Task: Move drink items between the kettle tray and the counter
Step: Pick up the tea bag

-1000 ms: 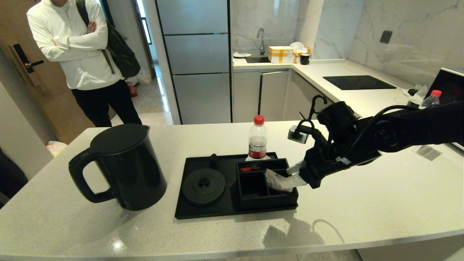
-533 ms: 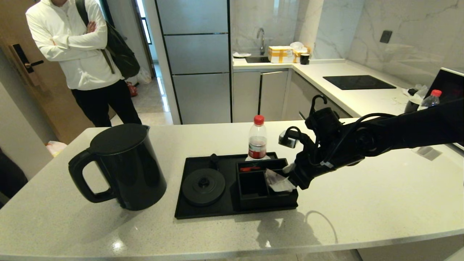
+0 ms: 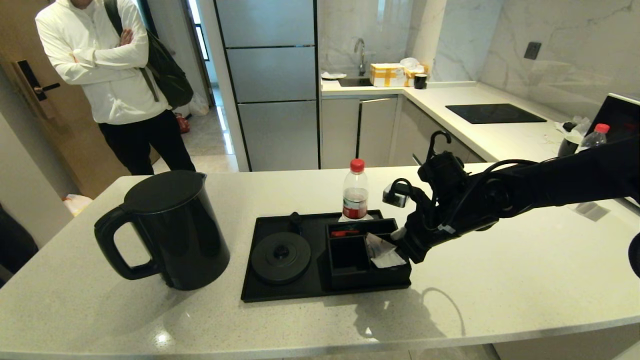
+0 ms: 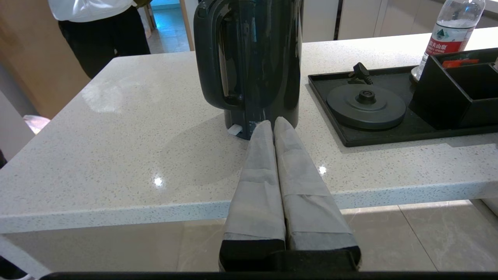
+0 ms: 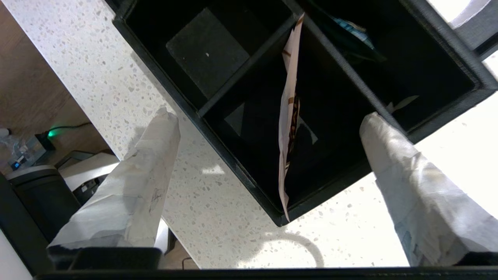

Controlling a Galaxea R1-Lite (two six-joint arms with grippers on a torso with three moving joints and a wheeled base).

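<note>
The black kettle stands on the counter, left of the kettle tray; the round base on the tray is bare. The beige sachet leans on edge in the organiser box, in its near right compartment. My right gripper hovers at the box's right side. In the right wrist view it is open, with the sachet between the fingers and touching neither. My left gripper is shut and empty, well above the counter's front edge, pointing at the kettle.
A clear red-capped bottle stands just behind the organiser box. A second bottle is at the far right. A person stands beyond the counter's left end. The black hob lies on the back worktop.
My right gripper came down to the sachet in the organiser box and opened wider. The sachet leans in the compartment by itself. The kettle and left arm have not moved.
</note>
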